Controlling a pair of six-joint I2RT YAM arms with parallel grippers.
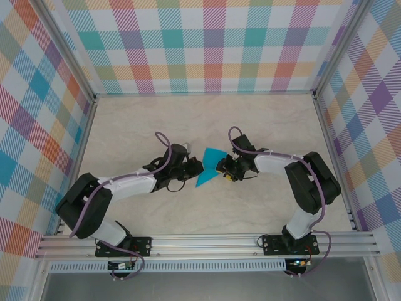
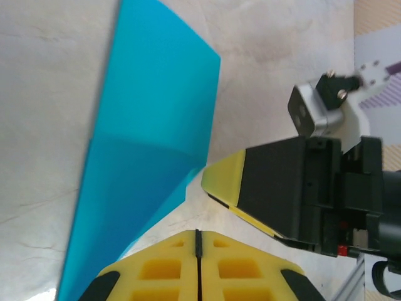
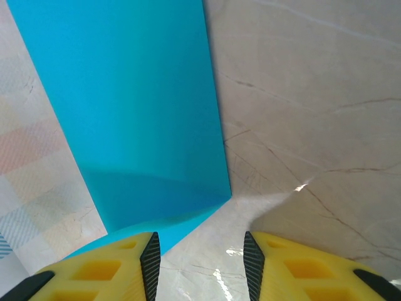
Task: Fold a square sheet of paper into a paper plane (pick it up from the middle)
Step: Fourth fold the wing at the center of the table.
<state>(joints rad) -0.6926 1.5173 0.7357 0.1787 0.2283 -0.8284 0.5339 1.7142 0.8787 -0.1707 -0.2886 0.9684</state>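
Tabletop [image 1: 263,125] | left arm [image 1: 125,186], right arm [image 1: 282,164] bent inward | teal paper [image 1: 210,164] between jaws

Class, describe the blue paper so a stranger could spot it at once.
Find the pale table inside checked walls. At its middle, between the left gripper and right gripper, sits the paper: a plain teal pointed sheet, unlike their black-and-yellow bodies.

The sheet of paper [image 1: 210,165] is plain teal-blue and unmarked. It is already folded into a narrow wedge, broad at its far end and tapering to a point at the near left. It lies near the middle of the pale table [image 1: 263,125]. Close up, a soft crease crosses it, and the part below the crease looks darker. Whether it lies quite flat cannot be told.
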